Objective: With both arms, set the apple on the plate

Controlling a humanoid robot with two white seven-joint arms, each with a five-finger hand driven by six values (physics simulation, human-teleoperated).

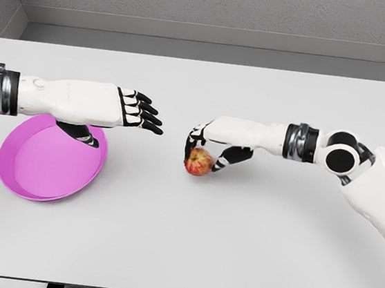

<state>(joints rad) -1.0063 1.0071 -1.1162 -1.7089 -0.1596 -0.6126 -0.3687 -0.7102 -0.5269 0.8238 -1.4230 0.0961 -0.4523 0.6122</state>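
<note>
Apple (199,162), red with yellow patches, sits a little right of the table's middle, grasped by the right hand (215,141). That hand comes down over it from above: the dark-jointed fingers (192,142) curl around its left side and the thumb presses against its right side. Whether the fruit rests on the surface or is raised just off it cannot be told from this view. The white forearm runs from the hand to the right, through a dark banded wrist to a round black joint near the right edge.

To the left, well apart from the fruit, the left hand (131,111) is held flat and palm down, its fingers stretched out, lightly spread and pointing right toward the other hand. It holds nothing. Its thumb hangs below the palm, over the pink plate (40,165). A stretch of bare table lies between the two sets of fingertips.

The plate is round and shallow, with a raised rim, and lies near the table's left side. The left forearm crosses above its upper edge, hiding part of the rim.

The table (236,246) is plain, smooth and pale grey, filling most of the view. Its near edge runs along the bottom, its far edge meets a grey floor strip and a textured grey wall behind. Between fruit and plate the surface is open, and wide bare areas lie in front and behind both arms.
</note>
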